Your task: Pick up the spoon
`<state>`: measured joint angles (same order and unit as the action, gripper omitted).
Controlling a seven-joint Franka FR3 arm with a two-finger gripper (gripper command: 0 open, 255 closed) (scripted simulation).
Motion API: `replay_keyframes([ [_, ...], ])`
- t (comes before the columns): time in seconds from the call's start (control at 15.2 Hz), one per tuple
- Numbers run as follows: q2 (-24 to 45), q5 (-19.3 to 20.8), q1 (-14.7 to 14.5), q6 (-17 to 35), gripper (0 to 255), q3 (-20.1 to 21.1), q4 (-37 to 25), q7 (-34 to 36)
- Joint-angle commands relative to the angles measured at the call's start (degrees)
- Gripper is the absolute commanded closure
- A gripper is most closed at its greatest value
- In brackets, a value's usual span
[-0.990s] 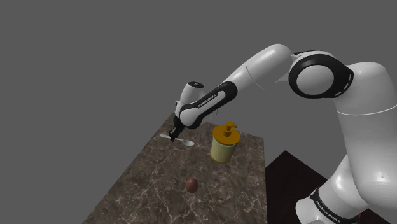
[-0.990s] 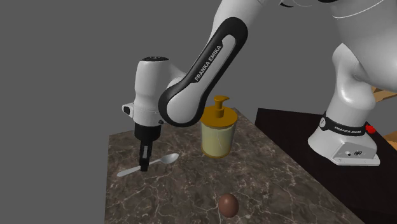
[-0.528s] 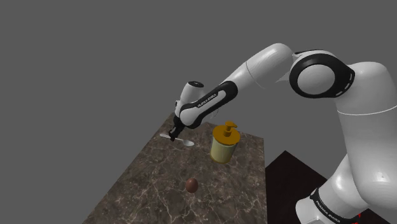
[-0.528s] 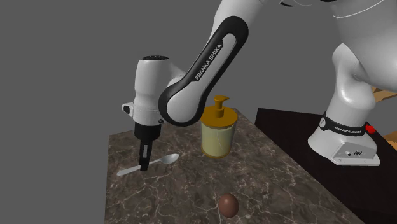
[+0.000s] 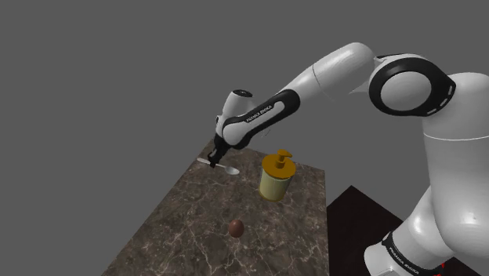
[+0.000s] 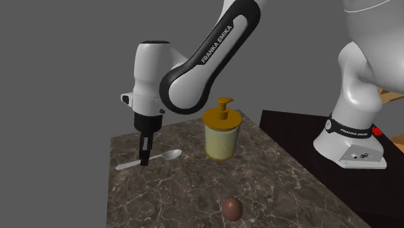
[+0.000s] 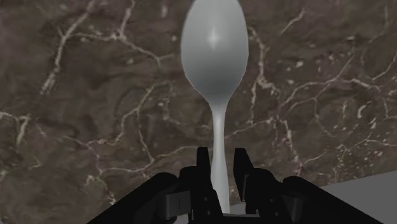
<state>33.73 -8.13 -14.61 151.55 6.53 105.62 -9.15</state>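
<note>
Brown ovoid [image 6: 232, 208] lies nearest on the dark veined marble counter [image 6: 194, 188]; yellow pump bottle [image 6: 222, 137] stands further back. Beyond it, gripper [image 6: 144, 160] is closed tight on the grey spoon [image 6: 171, 154] handle, spoon apparently just clear of the surface. Plain grey backdrop behind.
</note>
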Motion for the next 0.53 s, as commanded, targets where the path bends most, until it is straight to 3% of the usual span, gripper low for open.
replay_keyframes([
  [0.0, -1.3, 0.0, 0.1, -1.2, 255, 0.0, 0.1, 0.1],
  [0.46, -4.1, 0.1, 0.1, -4.0, 255, -0.1, 0.1, 0.6],
])
